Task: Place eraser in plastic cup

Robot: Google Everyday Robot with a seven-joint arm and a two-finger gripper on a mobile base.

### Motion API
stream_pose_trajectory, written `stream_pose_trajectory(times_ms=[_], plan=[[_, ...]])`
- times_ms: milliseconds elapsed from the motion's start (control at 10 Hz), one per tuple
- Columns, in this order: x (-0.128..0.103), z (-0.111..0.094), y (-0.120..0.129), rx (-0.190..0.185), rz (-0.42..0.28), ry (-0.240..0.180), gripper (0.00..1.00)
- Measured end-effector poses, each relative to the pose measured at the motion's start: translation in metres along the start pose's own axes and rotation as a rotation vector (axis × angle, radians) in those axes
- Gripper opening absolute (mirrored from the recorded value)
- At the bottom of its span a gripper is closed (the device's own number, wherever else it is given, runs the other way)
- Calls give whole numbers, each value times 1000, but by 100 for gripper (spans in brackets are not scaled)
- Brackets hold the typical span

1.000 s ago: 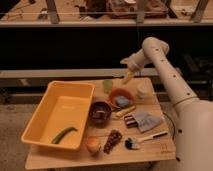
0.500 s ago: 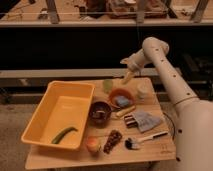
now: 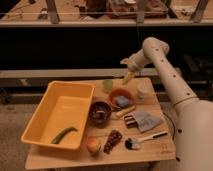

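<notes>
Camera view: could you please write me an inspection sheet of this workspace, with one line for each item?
Surface: wooden table, crowded with objects.
Job's things: the eraser lies on the table beside a grey cloth. The plastic cup stands upright near the back edge. The eraser is not yet in it.
Clutter: yellow bin holding a green pepper; orange bowl; dark brown bowl; white cup; brush; brown cluster; orange fruit.
Tool: the tool is open and empty. It hovers above the back of the table, between the plastic cup and the white cup.
Cables: nothing seen.
Surroundings: shelving behind the table.
</notes>
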Motion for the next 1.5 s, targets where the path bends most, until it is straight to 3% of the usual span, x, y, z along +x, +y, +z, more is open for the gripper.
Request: stream_pose_trajectory(times_ms=[400, 700, 1100, 1500], plan=[[7, -31, 57, -16, -92, 48, 80], [29, -63, 103, -25, -125, 95, 80], [28, -64, 106, -28, -135, 106, 80], [32, -34, 135, -116, -162, 177, 80]])
